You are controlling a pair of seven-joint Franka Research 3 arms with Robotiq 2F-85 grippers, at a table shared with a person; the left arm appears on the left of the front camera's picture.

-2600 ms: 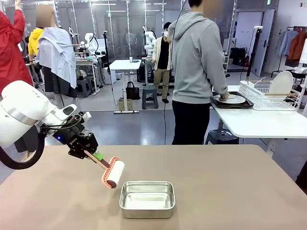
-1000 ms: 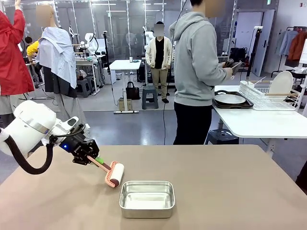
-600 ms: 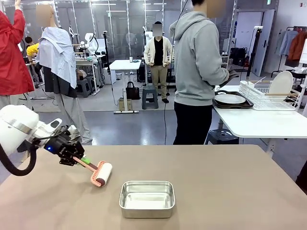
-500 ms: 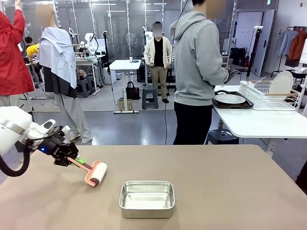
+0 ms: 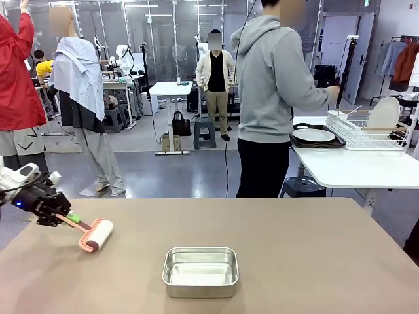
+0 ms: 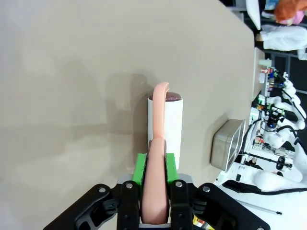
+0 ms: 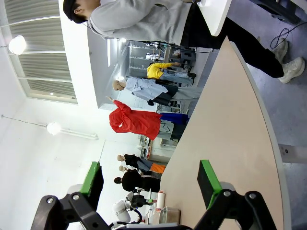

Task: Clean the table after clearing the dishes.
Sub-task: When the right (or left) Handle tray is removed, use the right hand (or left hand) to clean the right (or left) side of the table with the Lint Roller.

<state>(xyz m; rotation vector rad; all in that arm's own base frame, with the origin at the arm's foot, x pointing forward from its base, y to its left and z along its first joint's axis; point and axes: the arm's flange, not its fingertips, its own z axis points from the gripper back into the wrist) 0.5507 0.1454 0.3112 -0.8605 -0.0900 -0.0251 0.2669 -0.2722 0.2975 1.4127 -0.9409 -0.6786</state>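
Currently, from left to right:
Left gripper [image 5: 57,218]: pinching the pink handle of a lint roller [image 5: 96,235] between its green pads [image 6: 139,168], reaching in over the worktop's left edge.
Roller: lying with its white drum on the brown worktop [image 5: 294,261] near the left end, handle angled back up toward the gripper; the wrist view is showing the drum pressed flat on the surface.
Steel pan [image 5: 200,271]: sitting near the middle front of the worktop, well apart from the roller, looking empty.
Person [image 5: 272,98]: standing at the far side, turned toward the white side table [image 5: 353,167], one hand reaching over to the dish rack [image 5: 366,131].
Dishes [image 5: 313,135]: one white plate is resting on a dark tray on the white side table, off the brown worktop.
Right gripper [image 7: 151,184]: hanging spread wide, holding nothing, above the worktop's edge.
Progress: clearing looks done, since no plates are remaining on the worktop; rolling seems underway at the left end, with the middle, the right side and the patch under the pan probably left to do.
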